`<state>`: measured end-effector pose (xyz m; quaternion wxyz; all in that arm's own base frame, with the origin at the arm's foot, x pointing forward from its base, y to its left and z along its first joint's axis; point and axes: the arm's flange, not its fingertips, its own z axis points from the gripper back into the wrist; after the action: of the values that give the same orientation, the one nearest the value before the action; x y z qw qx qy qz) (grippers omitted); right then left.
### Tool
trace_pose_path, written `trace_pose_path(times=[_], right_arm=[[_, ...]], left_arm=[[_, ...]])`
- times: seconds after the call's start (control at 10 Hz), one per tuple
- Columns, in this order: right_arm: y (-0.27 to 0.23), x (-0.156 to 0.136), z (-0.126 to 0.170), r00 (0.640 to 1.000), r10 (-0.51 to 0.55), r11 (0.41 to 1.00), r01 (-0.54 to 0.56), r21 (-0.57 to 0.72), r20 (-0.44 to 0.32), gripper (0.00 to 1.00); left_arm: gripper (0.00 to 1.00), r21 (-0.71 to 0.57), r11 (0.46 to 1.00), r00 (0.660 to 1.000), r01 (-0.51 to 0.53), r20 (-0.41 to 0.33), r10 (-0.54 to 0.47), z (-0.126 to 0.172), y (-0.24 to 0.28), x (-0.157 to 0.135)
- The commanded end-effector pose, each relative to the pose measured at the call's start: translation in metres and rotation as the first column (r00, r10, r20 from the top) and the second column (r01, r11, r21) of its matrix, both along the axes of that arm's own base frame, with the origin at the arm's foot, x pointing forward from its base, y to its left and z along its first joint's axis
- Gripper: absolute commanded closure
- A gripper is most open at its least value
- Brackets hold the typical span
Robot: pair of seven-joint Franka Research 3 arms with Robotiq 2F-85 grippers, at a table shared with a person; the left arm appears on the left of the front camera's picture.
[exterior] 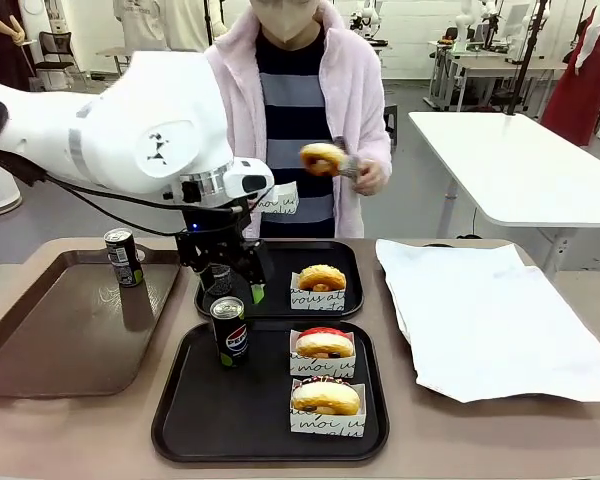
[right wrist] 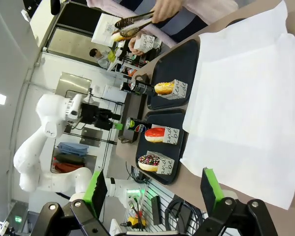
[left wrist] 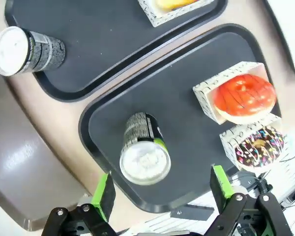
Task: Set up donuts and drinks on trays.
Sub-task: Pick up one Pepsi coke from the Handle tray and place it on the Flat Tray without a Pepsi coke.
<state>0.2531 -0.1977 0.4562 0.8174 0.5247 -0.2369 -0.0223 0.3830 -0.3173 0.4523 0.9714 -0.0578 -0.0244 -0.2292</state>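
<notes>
Left wrist view shows the left gripper (left wrist: 161,192) spread wide, gripping nothing. Just past its pads stands a grey-silver can (left wrist: 144,155) on a black tray (left wrist: 196,123). Farther out sit a red-iced donut (left wrist: 244,95) and a sprinkled chocolate donut (left wrist: 258,145).

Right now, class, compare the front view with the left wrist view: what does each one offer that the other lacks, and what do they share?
Front view: a person's hand holds a plain golden ring donut in tongs, and a slim dark soda can stands on the large brown rectangular tray.

Left wrist view: the open left tool, nothing between its green pads, and coloured sprinkles on the chocolate-iced donut.

Shared: the near black plastic tray, with its red-iced ring donut and silver-topped can.
</notes>
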Motion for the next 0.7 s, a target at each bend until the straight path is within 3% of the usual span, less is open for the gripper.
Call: trace_pose_path(times=[0.0, 0.2, 0.3, 0.6], right_arm=[[-0.001, -0.001, 0.001, 1.000, 0.006, 1.000, -0.006, 0.006, 0.008, 0.00], [-0.001, -0.001, 0.001, 1.000, 0.006, 1.000, -0.006, 0.006, 0.008, 0.00], [-0.001, -0.001, 0.001, 1.000, 0.006, 1.000, -0.006, 0.006, 0.008, 0.00], [-0.001, -0.001, 0.001, 1.000, 0.006, 1.000, -0.006, 0.006, 0.008, 0.00]], left_arm=[[0.00, -0.014, 1.000, 1.000, -0.020, -0.014, 0.020, 0.006, 0.008, -0.028], [0.00, -0.011, 1.000, 0.999, -0.019, -0.026, 0.019, 0.009, 0.016, -0.040], [0.00, -0.007, 1.000, 1.000, -0.004, -0.002, 0.004, 0.013, 0.005, -0.023], [0.00, -0.007, 1.000, 1.000, -0.004, -0.002, 0.004, 0.013, 0.005, -0.023]])
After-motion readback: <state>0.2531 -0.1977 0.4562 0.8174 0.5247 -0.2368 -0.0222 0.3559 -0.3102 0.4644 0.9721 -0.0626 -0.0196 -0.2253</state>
